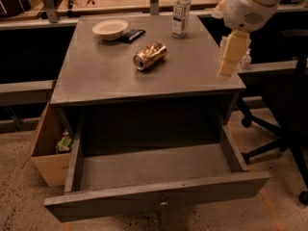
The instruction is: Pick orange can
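Note:
The orange can [149, 55] lies on its side in the middle of the grey table top [96, 76], with its silver round end facing front left. My gripper [228, 57] hangs from the white arm [245, 6] at the upper right, above the table's right edge. It is well to the right of the can and a little nearer the front, not touching it. Nothing shows in the gripper.
A clear water bottle [181, 12] stands at the table's back, right of a white bowl [110, 29] and a black packet [131, 34]. A wide drawer [154, 170] stands open below. A cardboard box [48, 150] sits at left, an office chair [284, 114] at right.

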Controlling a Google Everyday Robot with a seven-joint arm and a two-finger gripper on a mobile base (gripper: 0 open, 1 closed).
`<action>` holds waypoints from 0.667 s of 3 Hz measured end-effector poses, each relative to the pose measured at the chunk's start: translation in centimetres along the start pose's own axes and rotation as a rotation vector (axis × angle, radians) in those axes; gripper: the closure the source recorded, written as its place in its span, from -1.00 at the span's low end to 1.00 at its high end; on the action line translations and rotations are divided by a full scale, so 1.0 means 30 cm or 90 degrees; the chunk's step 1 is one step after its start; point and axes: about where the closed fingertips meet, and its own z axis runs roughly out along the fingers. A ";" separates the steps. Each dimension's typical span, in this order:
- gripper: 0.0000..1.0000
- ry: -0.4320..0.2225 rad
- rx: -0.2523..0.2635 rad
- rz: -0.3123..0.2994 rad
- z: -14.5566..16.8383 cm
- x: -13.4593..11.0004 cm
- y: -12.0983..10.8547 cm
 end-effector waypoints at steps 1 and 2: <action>-1.00 -0.028 -0.050 -0.105 0.143 -0.040 -0.114; -1.00 -0.044 -0.022 -0.152 0.130 -0.047 -0.188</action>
